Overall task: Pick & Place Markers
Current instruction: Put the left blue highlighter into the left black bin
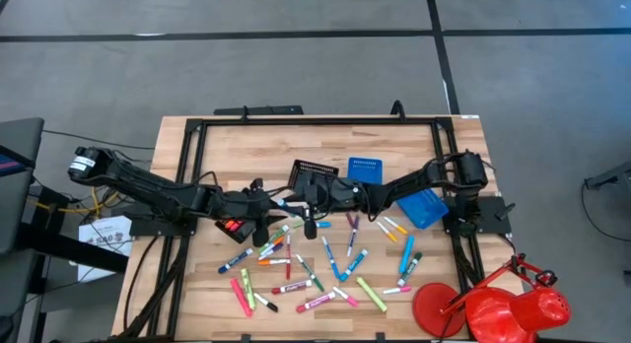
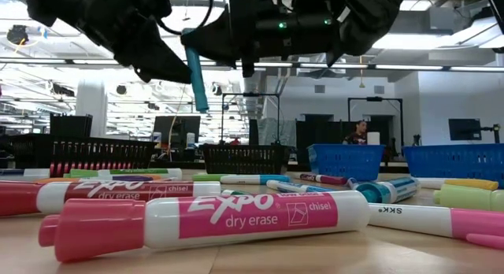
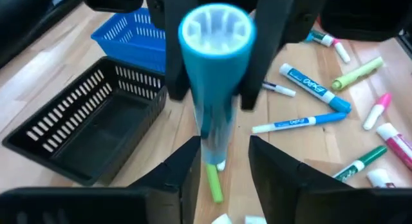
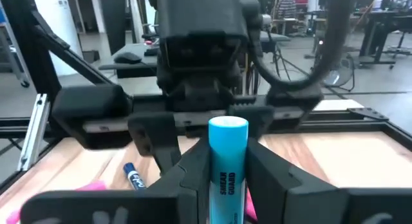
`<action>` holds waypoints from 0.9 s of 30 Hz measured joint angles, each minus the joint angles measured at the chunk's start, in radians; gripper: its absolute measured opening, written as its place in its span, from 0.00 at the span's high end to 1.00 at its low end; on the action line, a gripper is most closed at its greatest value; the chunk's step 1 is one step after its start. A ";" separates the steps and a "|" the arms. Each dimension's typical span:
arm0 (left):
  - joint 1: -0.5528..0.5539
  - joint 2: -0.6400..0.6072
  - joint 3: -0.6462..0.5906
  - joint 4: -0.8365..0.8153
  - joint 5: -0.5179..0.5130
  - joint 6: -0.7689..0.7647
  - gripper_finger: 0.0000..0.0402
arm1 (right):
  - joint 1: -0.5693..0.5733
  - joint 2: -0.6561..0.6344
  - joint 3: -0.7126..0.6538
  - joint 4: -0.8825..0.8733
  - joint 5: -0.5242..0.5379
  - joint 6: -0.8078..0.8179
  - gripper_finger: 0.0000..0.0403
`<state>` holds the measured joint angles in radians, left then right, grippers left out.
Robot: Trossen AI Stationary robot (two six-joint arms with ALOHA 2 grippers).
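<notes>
A light-blue marker [image 3: 215, 76] hangs above the table's middle, between both grippers; it also shows as the marker [image 2: 197, 73] in the low view. My right gripper [image 4: 226, 169], reaching in from the table's right [image 1: 322, 197], is shut on it. My left gripper [image 3: 223, 153] faces it from the left [image 1: 289, 200] and is open. Its fingers stand on either side of the marker's lower part, with a gap showing on both sides. Many more markers [image 1: 315, 264] lie scattered on the wooden table's near half. My right gripper pinches the blue marker's barrel [image 4: 228, 179] between its two fingers, which come in about level from the table's right and lie across it. The marker stands nearly upright, slightly tilted, and is lifted clear of the table. Its top end [image 4: 228, 125] rises above the fingers.
A black mesh tray [image 1: 314, 172] and a blue tray [image 1: 364, 168] stand behind the grippers, and a second blue tray [image 1: 424, 207] lies to the right. A red lamp-like object [image 1: 493, 306] sits at the near right corner. A black frame [image 1: 187, 136] edges the table.
</notes>
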<state>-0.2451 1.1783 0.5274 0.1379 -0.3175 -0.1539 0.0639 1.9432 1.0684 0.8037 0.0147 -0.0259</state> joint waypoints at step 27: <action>0.009 0.099 0.000 0.188 -0.026 -0.016 0.85 | -0.001 0.000 0.006 -0.010 -0.008 -0.035 0.72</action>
<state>-0.2356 1.2776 0.5270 0.3262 -0.3436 -0.1695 0.0628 1.9434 1.0740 0.7938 0.0066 -0.0610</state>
